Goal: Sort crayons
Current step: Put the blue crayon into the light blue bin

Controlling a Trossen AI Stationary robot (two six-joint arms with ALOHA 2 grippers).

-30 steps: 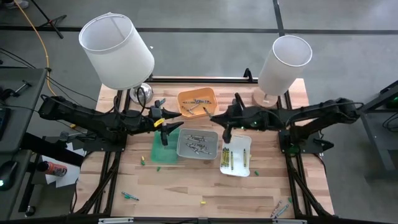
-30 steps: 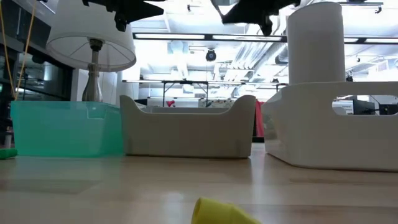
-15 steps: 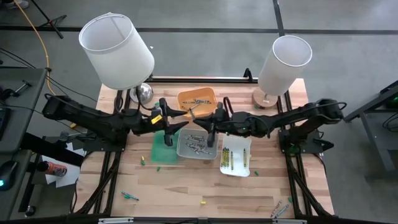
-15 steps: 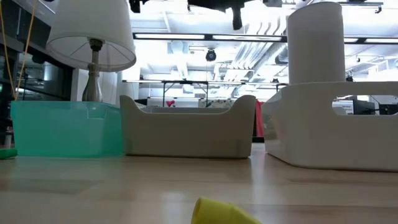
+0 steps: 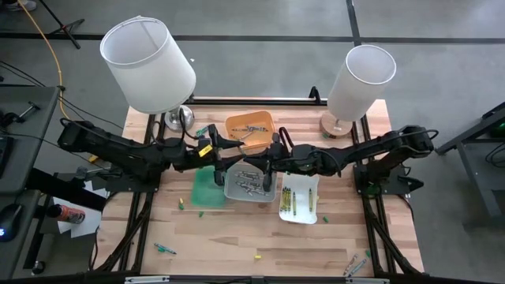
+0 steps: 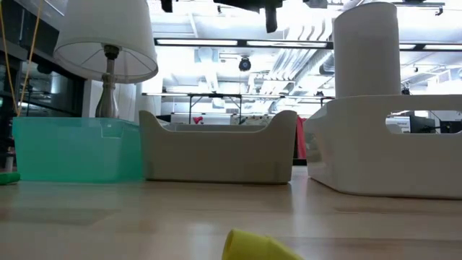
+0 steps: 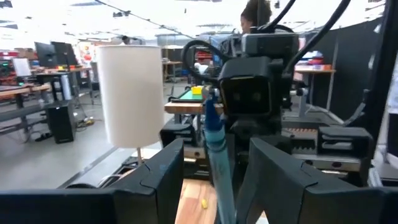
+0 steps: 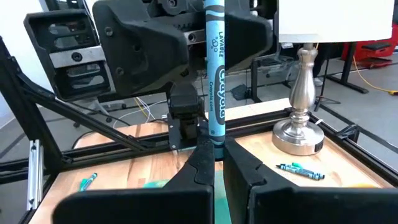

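A blue paper-wrapped crayon is held in the air between my two grippers, above the grey tray and the green tray. My right gripper is shut on it. My left gripper faces it from the table's left, open. Its two fingers stand on either side of the crayon's far part with gaps showing. Grey crayons lie in the grey tray. Yellow crayons lie in the white tray. My right gripper pinches one end of the blue crayon between its two fingers. The fingers come level from the table's right and lie along the crayon. The crayon sticks straight out past the fingertips toward my left gripper, lifted clear of the trays.
An orange tray with a few crayons is at the far side. Two white-shaded lamps stand at the far corners. Loose crayons lie by the left lamp's base and on the near table.
My right gripper has gone toward the table's left, from by the white tray's far end to over the grey tray, up to my left gripper. My left gripper has shifted a little toward the table's right and far edge, so the two now face each other.
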